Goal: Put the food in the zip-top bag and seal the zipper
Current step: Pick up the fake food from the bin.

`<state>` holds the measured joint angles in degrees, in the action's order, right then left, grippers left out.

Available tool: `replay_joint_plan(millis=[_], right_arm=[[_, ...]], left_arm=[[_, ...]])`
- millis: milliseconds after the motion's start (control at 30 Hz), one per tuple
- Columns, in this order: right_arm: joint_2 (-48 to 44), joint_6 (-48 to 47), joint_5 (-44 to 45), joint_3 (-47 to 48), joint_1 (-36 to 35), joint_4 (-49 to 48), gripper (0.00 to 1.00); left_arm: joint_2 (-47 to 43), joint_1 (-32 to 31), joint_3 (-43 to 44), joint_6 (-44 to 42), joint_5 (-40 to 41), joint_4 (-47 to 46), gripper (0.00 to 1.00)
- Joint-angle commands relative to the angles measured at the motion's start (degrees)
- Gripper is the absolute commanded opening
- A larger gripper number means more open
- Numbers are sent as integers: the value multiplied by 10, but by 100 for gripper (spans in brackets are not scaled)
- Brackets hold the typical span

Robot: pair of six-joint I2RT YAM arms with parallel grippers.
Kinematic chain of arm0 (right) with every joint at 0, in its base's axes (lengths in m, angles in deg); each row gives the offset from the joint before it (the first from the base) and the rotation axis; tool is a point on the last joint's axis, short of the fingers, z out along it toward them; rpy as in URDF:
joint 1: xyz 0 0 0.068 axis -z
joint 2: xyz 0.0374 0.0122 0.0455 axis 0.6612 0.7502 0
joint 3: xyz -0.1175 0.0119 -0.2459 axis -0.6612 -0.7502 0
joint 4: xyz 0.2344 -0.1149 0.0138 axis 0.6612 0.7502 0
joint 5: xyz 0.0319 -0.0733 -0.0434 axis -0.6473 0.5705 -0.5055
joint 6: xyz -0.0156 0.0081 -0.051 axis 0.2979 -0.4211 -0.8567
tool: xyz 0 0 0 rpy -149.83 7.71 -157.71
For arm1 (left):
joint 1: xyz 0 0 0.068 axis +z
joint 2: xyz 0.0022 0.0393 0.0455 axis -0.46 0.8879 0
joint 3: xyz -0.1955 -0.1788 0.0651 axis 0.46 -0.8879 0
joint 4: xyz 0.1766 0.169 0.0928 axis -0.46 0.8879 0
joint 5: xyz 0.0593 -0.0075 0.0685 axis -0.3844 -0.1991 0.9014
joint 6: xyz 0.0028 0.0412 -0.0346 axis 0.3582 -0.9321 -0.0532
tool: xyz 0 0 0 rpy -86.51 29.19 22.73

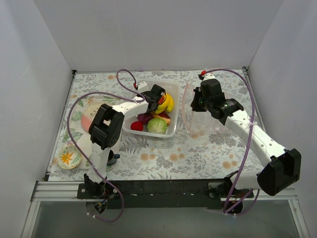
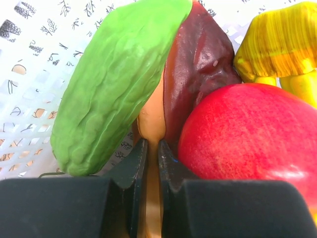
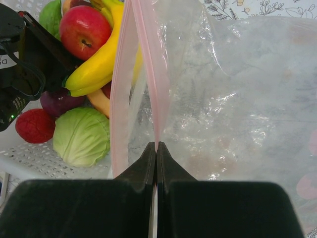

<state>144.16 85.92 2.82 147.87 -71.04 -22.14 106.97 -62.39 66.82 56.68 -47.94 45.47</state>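
Pinching the dark red meat with the left claw (image 2: 152, 147), bottom centre, inside the basket (image 2: 29, 104); clamping the pink zipper (image 3: 154, 84) of the limp bag (image 3: 237, 99) with the right claw (image 3: 156, 147). Probably light, hard, slick; best gripped across the middle.

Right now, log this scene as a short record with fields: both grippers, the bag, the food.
left gripper: shut on the meat, down in the basket
right gripper: shut on the zipper, holding the bag upright beside the basket
bag mouth: open, zipper unsealed
bag contents: no food seen inside
other food in basket: apple, banana bunch, cucumber, onion, cabbage, tomato
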Motion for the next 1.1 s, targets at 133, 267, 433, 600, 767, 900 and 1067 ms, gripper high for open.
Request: replay_joint_plan(millis=[133,267,433,600,767,900,1067], right_arm=[[-6,-7,-3,24,-2,-13,1],[-7,-7,-2,22,-2,-14,1],[-8,-6,0,22,-2,-13,1],[-9,-6,-1,22,-2,-13,1],[-5,-4,-7,19,-2,-17,1],[-2,-4,-10,19,-2,-17,1],[-1,-4,-12,16,-2,-21,1]], left_arm=[[-56,-2,-31,-51,-3,21,0],[-77,-2,-35,-58,-4,18,0],[-98,-2,-33,-64,-11,19,0],[-119,-2,-32,-76,-9,15,0],[-138,-2,-38,-86,-6,13,0],[-146,-2,-38,-94,-1,14,0],[-154,-3,-39,-102,13,13,0]])
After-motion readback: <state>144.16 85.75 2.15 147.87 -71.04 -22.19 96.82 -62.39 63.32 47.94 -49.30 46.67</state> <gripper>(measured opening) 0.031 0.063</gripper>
